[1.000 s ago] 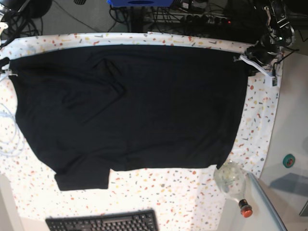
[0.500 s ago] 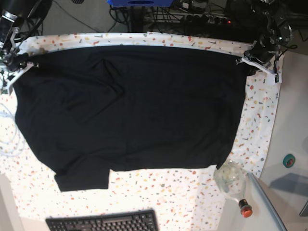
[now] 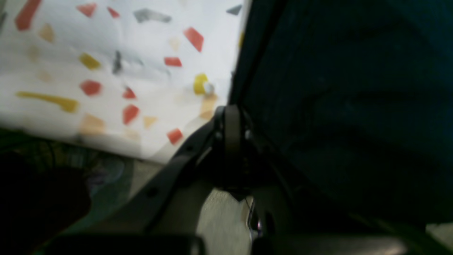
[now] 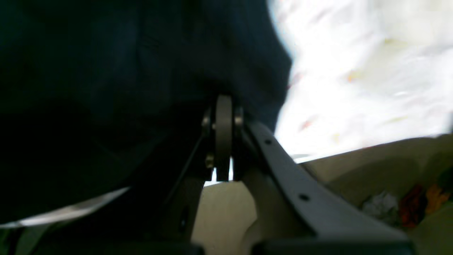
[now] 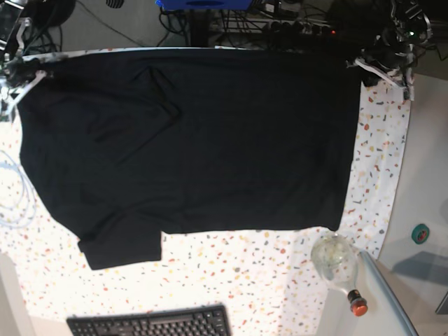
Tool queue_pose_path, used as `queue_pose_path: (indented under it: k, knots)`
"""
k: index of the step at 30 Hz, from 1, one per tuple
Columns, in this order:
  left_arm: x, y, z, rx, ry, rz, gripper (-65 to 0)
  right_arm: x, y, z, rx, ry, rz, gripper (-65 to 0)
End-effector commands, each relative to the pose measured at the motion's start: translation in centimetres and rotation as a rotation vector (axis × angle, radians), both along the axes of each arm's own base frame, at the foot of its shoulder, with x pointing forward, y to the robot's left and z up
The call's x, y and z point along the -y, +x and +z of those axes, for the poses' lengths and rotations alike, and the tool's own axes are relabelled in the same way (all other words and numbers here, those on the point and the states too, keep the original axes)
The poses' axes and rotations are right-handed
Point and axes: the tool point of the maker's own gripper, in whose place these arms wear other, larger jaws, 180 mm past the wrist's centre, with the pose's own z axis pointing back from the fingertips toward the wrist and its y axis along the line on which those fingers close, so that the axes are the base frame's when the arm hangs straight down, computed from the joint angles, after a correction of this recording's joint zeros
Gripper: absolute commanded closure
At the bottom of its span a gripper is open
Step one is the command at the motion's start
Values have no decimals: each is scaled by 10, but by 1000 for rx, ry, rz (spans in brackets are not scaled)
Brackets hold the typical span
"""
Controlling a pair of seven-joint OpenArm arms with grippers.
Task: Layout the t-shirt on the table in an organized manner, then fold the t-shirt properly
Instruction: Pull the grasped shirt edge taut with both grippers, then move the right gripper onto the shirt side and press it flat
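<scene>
The black t-shirt (image 5: 189, 140) lies spread wide over the speckled white table (image 5: 245, 269), its far edge pulled out to the table's back rim. One sleeve (image 5: 119, 248) juts toward the near side. My left gripper (image 5: 358, 65) is shut on the shirt's far right corner. In the left wrist view the left gripper (image 3: 230, 118) pinches the t-shirt (image 3: 336, 106) hem beside the table (image 3: 106, 71) cover. My right gripper (image 5: 31, 71) is shut on the far left corner. The right wrist view shows the right gripper (image 4: 223, 117) clamping the dark t-shirt (image 4: 124, 71) next to the table (image 4: 354, 88).
A black keyboard (image 5: 150, 323) sits at the near edge. A clear glass bottle (image 5: 337, 262) with a red cap lies at the near right corner. A white cable (image 5: 12, 203) loops at the left edge. Dark cables and gear crowd the floor behind the table.
Both grippers moved toward the table's far edge, dragging the shirt's far hem with them. The whole shirt slid away from the keyboard and now covers the far strip of table.
</scene>
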Motion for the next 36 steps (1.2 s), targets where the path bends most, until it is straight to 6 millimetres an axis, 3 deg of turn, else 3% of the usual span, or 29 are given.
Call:
queue_pose_path:
  k: [1,4,7,9,10,13,15,17,24,36]
  knots:
    - [-16,9,19,50,50,4,0,1,18,20,74,-28,8,0]
    - [-24,19,38,96,92,4,0,-9,38,50,140,-59,31,0]
    - [-31,20,49,118,119,12,0,-49,79,57,172,-23,148,0]
    - [-38,18,52,123,128,28,0,-79,103,51,169,20,227,0]
    - [-39,17,53,124,131,33,0,-93,115,48,170,41,260,-30]
    - [-41,15,53,121,132,40,0,-119,137,33,128,93,319,-258]
    - [-42,14,53,118,133,41,0,-127,141,21,93,120,327,-377]
    - [-42,12,51,113,131,42,0,-129,138,12,68,136,323,-414]
    - [-42,-1,34,69,101,64,0,-129,131,5,44,146,318,-386]
    - [-42,6,36,84,98,67,0,-146,126,-7,20,194,316,-362]
